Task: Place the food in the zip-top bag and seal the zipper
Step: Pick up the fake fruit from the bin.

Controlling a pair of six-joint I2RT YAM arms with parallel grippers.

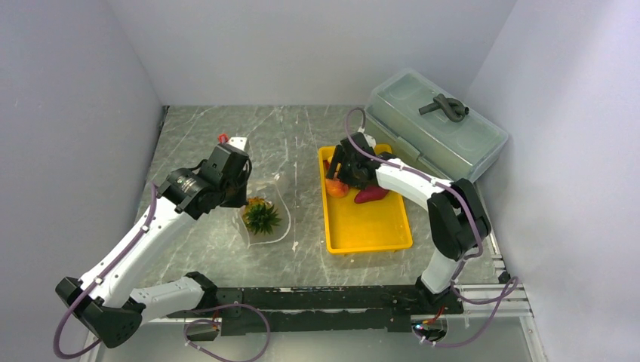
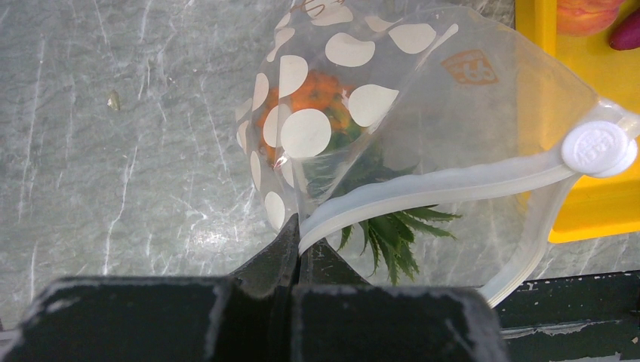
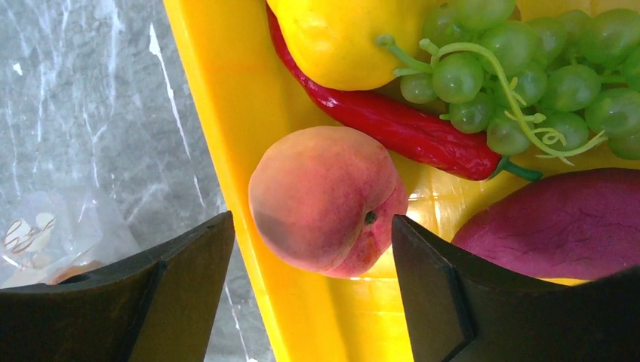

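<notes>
The zip-top bag (image 2: 423, 98), clear with white dots, lies on the table left of the tray and also shows in the top view (image 1: 266, 219). The orange pineapple (image 2: 321, 94) with its green crown (image 1: 261, 217) is inside it. My left gripper (image 2: 299, 232) is shut on the zipper (image 2: 423, 192) at the mouth's edge. My right gripper (image 3: 313, 253) is open, low over the tray's far left corner. Its fingers stand either side of the orange round fruit (image 3: 324, 200) without touching it. The lemon (image 3: 347, 38), grapes (image 3: 528, 68) and chili pepper (image 3: 407, 124) lie just beyond.
The yellow tray (image 1: 370, 226) also holds a purple sweet potato (image 3: 558, 226). The big grey-green lidded box (image 1: 438, 124) stands behind the tray at the back right. A white round slider (image 2: 600, 147) sits at the zipper's end near the tray's rim (image 2: 589, 219).
</notes>
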